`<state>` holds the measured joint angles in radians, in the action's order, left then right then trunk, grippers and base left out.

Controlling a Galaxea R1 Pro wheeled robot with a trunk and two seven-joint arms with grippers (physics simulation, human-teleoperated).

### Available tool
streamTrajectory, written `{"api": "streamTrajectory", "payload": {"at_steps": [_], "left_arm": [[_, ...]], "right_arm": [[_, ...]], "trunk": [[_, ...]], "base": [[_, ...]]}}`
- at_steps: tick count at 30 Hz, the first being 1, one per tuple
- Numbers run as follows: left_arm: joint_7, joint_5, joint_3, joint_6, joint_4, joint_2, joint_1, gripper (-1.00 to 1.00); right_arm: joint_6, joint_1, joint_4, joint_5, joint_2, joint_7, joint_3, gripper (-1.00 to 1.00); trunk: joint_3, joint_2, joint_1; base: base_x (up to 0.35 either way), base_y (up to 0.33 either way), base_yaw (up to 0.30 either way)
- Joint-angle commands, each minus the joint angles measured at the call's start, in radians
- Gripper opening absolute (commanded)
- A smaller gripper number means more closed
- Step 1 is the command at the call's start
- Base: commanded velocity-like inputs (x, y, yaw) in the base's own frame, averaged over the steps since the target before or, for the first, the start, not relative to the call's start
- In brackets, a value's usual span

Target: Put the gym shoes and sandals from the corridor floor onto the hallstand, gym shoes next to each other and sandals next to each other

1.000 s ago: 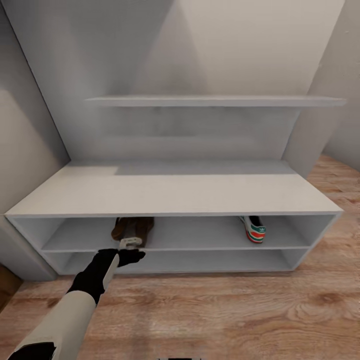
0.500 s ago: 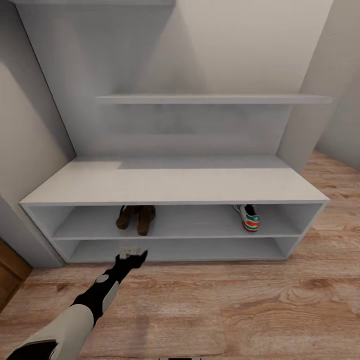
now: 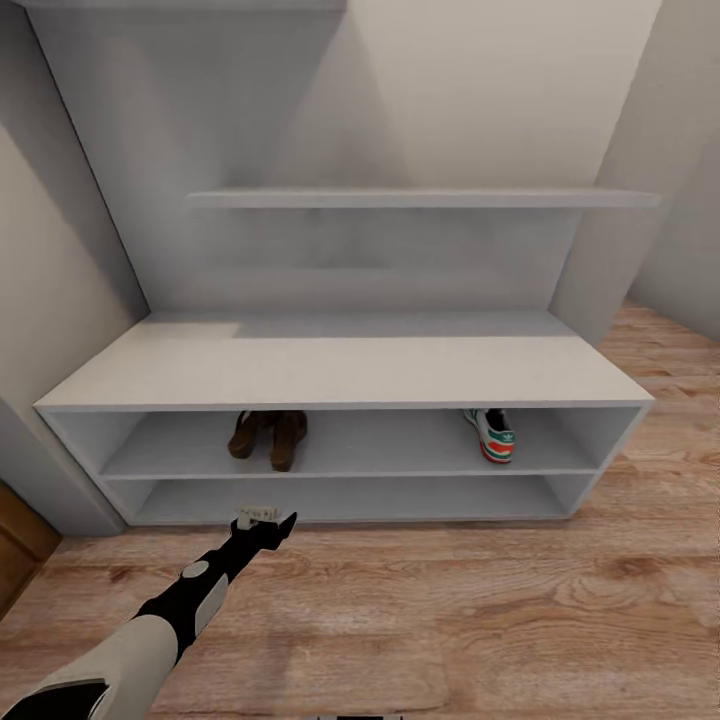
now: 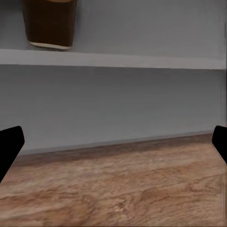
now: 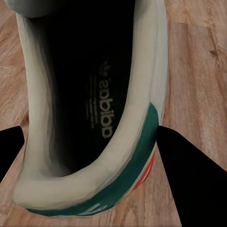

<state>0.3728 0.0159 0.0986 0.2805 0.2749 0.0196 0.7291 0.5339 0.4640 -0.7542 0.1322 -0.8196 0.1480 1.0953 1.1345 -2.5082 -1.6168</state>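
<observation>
Pale grey hallstand (image 3: 340, 375): brown leather sandals (image 3: 268, 438) and one white green-striped gym shoe (image 3: 492, 436) on upper shelf. Left gripper (image 3: 263, 520) spread, empty, before lower bay. Right gripper (image 5: 90, 137) straddling second gym shoe (image 5: 90, 109) over wood-plank floor (image 3: 480, 620); grip undeterminable.

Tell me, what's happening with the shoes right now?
Left tool open, empty, before rack. Right tool straddles second sneaker. Sandals, one sneaker shelved.
</observation>
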Motion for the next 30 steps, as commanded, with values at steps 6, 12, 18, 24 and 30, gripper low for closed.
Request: {"api": "streamTrajectory", "payload": {"at_steps": [6, 12, 18, 24, 30], "left_arm": [[0.010, 0.003, 0.007, 0.000, -0.002, -0.001, 0.001, 1.00], [0.011, 0.003, 0.006, 0.000, -0.003, -0.001, 0.001, 1.00], [0.025, 0.005, 0.007, 0.000, -0.003, -0.001, 0.001, 1.00], [0.028, 0.006, 0.007, 0.000, -0.003, -0.001, 0.001, 1.00], [0.028, 0.006, 0.007, 0.000, -0.007, -0.001, 0.000, 1.00]], "right_arm": [[0.002, 0.001, -0.001, 0.012, 0.000, 0.007, 0.003, -1.00], [0.002, 0.001, -0.001, 0.012, 0.001, 0.007, 0.003, -1.00], [0.003, 0.001, -0.001, 0.012, 0.002, 0.007, 0.003, -1.00], [0.002, 0.001, -0.001, 0.012, 0.002, 0.007, 0.003, -1.00], [0.003, 0.001, -0.001, 0.011, 0.002, 0.007, 0.001, -1.00]], "trunk": [[0.001, 0.000, 0.000], [0.001, 0.000, 0.000], [0.001, 0.000, 0.000], [0.001, 0.000, 0.000], [0.001, 0.000, 0.000]], "base": [[-0.004, -0.302, 0.000], [-0.135, -0.307, 0.000], [-0.221, -0.207, 0.000], [-0.215, -0.022, 0.000], [-0.023, -0.001, 0.000]]}}
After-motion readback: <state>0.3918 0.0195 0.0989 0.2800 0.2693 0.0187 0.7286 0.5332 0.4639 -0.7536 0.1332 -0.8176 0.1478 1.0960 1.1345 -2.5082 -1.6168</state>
